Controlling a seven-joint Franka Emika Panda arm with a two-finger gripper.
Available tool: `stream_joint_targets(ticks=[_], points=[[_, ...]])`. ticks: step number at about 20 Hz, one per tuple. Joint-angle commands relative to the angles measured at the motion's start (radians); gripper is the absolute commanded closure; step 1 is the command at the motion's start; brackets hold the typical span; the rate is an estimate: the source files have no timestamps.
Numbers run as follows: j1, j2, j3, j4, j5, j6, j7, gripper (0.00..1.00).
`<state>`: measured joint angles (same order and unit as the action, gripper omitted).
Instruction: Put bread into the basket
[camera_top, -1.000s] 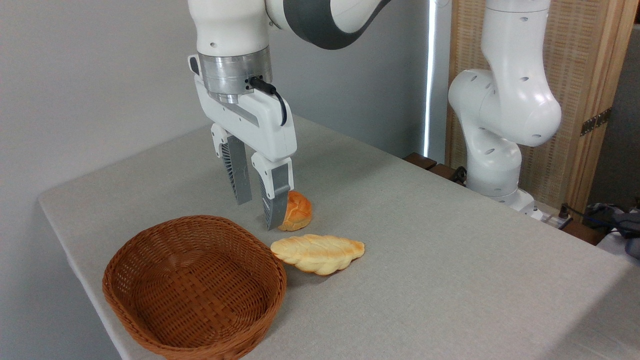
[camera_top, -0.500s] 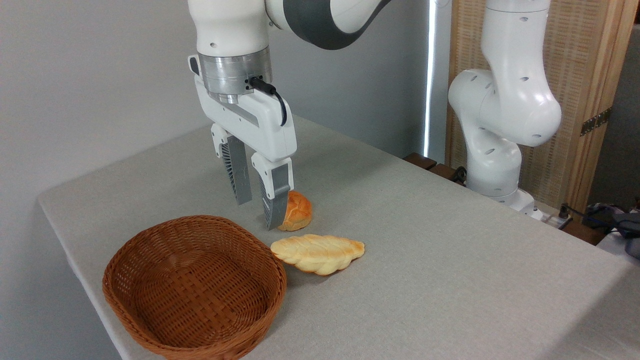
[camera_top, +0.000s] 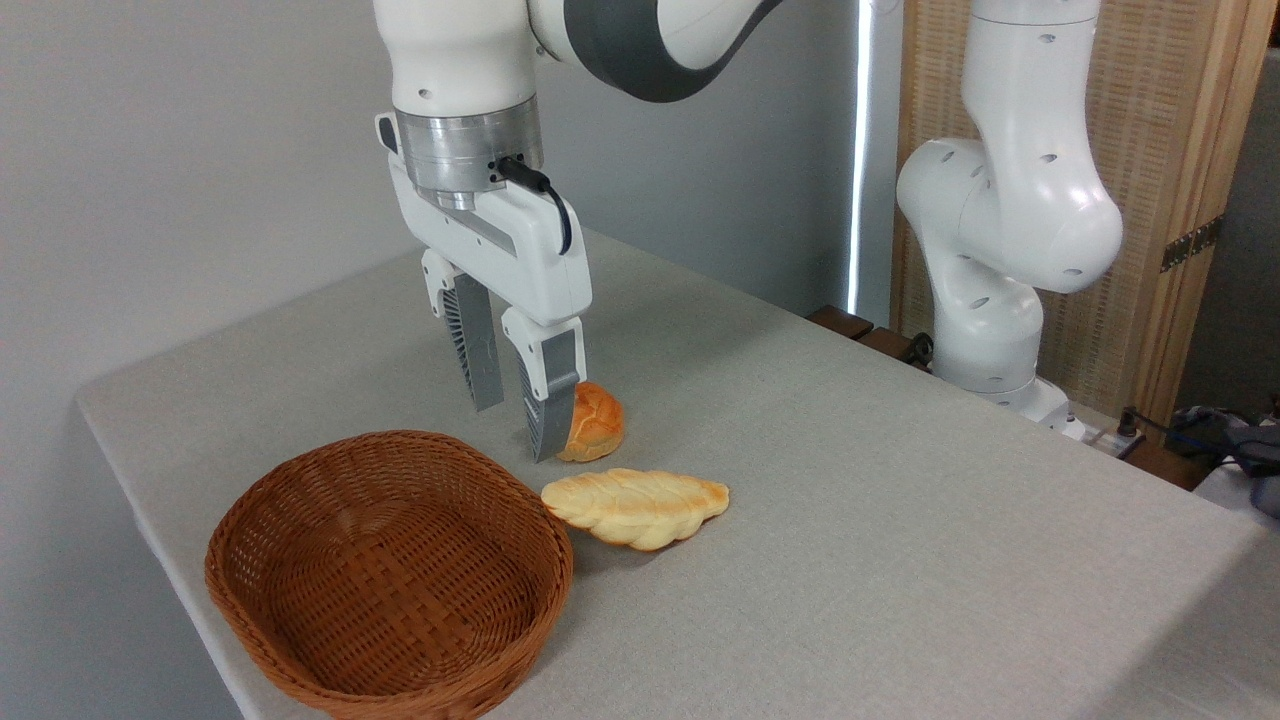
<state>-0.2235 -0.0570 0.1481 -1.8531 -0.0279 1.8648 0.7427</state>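
Above the grey cloth-covered tabletop (camera_top: 850, 480), toward its left edge, the white two-finger hand (camera_top: 518, 430) hung with its grey ribbed fingers (camera_top: 478, 350) pointing down, spread apart and grasping nothing. Both tips stood clear of the cloth, by the look of the gap beneath them.

The long, flat, pale yellow braided loaf (camera_top: 636, 507) with toasted golden patches lay on the tabletop, toward the near edge from the hand and a little to its right. Its left tip sat just beside the thick rim of the oval reddish-brown wicker basket (camera_top: 300, 480), perhaps touching it; the picture did not settle that. The basket held nothing and rested close to the near left corner.

A small round orange-brown bun (camera_top: 595, 422) sat directly behind the right finger, partly hidden by it, between the hand and the far edge.

The loaf's long axis ran roughly left to right, along the near edge and slightly slanted. The fingers appeared to open along a line close to that same axis. So the coming move likely called for the hand to travel toward the near edge, turn at the wrist, and close across the loaf's narrow width. The bun lay nearer the fingers than the loaf did, which risked a wrong grasp.
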Motion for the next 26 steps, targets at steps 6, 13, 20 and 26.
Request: stream_joint_targets(ticks=[6, 13, 20, 26], points=[[-0.008, -0.001, 0.005, 0.002, -0.014, -0.047, 0.009, 0.0], [-0.013, -0.026, 0.004, -0.04, -0.003, -0.049, 0.081, 0.0], [-0.013, -0.174, 0.011, -0.219, 0.04, -0.038, 0.174, 0.0], [-0.02, -0.227, 0.01, -0.34, 0.123, 0.04, 0.216, 0.0]])
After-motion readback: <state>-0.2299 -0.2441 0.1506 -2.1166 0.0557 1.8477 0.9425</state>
